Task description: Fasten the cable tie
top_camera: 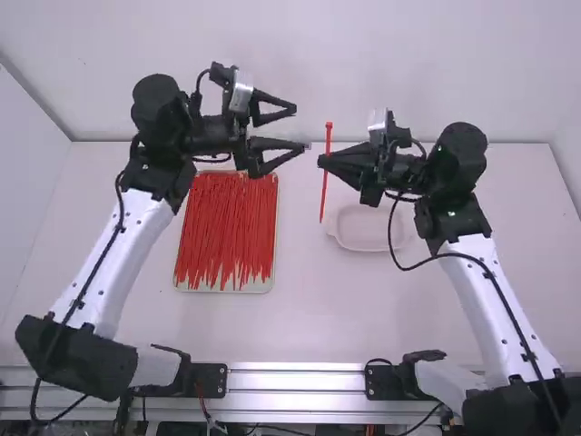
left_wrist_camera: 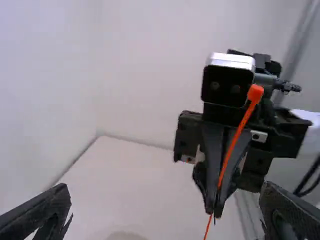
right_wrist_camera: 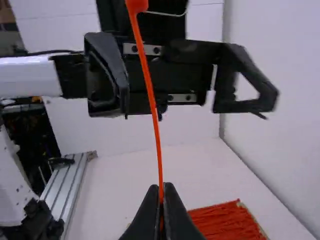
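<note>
A red cable tie (top_camera: 325,173) hangs upright in the air above the table's middle, its head at the top. My right gripper (top_camera: 324,161) is shut on the tie's strap near its middle; in the right wrist view the strap (right_wrist_camera: 150,110) rises from the closed fingertips (right_wrist_camera: 161,196). The left wrist view shows the same tie (left_wrist_camera: 235,145) pinched in the right gripper's fingers (left_wrist_camera: 215,190). My left gripper (top_camera: 294,128) stands open just left of the tie, level with its head, holding nothing.
A tray (top_camera: 183,272) piled with dozens of red cable ties (top_camera: 227,227) lies left of the middle. A clear shallow dish (top_camera: 363,232) sits under the right gripper. White walls close the back and sides.
</note>
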Tool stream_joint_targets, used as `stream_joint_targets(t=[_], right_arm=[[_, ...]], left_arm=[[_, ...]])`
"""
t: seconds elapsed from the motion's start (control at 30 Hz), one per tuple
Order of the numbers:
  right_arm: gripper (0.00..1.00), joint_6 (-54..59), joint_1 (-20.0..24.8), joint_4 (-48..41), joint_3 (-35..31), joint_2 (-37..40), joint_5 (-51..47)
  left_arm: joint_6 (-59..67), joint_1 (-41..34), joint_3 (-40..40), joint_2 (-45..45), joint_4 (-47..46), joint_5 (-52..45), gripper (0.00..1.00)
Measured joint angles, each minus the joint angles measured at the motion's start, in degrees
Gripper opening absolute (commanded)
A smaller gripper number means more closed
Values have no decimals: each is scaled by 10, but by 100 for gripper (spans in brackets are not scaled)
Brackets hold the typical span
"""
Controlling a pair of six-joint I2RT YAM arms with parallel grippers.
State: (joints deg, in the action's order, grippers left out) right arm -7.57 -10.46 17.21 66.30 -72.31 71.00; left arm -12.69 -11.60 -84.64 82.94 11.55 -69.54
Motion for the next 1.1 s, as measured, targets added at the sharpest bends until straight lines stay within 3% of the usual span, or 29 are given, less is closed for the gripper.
stream_joint_targets(t=[0.13, 0.3, 0.33, 0.47, 0.57, 0.83, 1.03, 1.1], right_arm=[[0, -6, -12, 7, 0, 0, -3], [0, -11, -17, 6, 0, 0, -11], [0, -12, -17, 6, 0, 0, -13], [0, -16, -17, 6, 0, 0, -16], [0, -22, -17, 6, 0, 0, -18], [0, -29, -29, 6, 0, 0, -19], [0, -38, -30, 5, 0, 0, -20], [0, -41, -30, 5, 0, 0, -20]], left_arm=[[-38, -16, -3, 2, 54, -25, 97], [-91, -37, -5, 2, 111, -41, 73], [-104, -42, -6, 2, 119, -44, 64], [-123, -47, -6, 2, 121, -50, 50], [-136, -46, -6, 2, 124, -49, 43], [-148, -54, -6, 2, 125, -48, 39], [-149, -58, -6, 2, 123, -37, 18], [-148, -59, -6, 2, 124, -35, 16]])
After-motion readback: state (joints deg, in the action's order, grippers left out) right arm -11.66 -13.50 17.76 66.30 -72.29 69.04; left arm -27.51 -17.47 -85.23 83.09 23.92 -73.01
